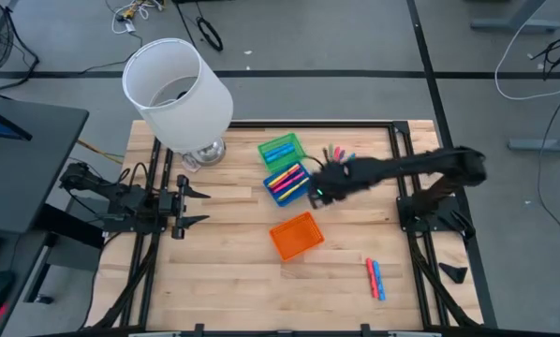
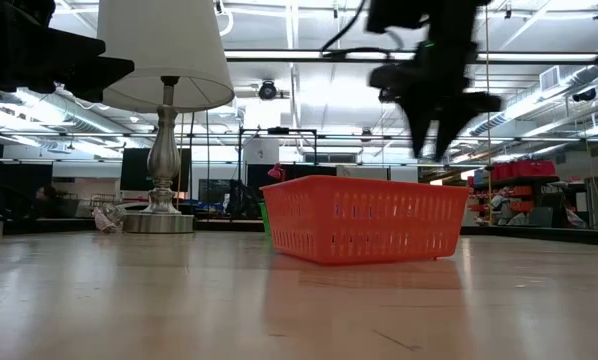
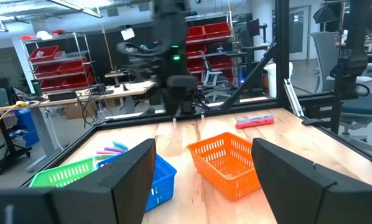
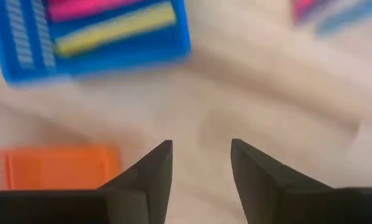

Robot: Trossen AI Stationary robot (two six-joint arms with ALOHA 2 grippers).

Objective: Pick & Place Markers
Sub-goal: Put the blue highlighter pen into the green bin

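A: Where is the right gripper (image 1: 315,187) found, measured from the blue tray (image 1: 287,182)?

B: It is held above the bare wood just beside the blue tray, on the side toward the right arm's base, with the orange tray (image 1: 296,235) near it toward the table's near edge. Its fingers (image 4: 155,168) are seen parted with nothing between them; only tabletop shows in the gap.

A: And the markers?

B: Several markers (image 1: 282,178) in pink and yellow are lain inside the blue tray. Blue ones (image 1: 279,151) are seen in the green tray (image 1: 280,150), which is set touching the blue tray on its far side. A few loose markers (image 1: 336,153) are scattered on the table near the blue tray, behind the right arm. A red and a blue marker (image 1: 375,277) are left side by side well apart from the blue tray, past the orange tray.

A: The left gripper (image 1: 188,205)?

B: It is kept well away from the blue tray, at the table's left edge near the lamp (image 1: 179,89). Its fingers (image 3: 127,177) are spread wide and nothing is held.
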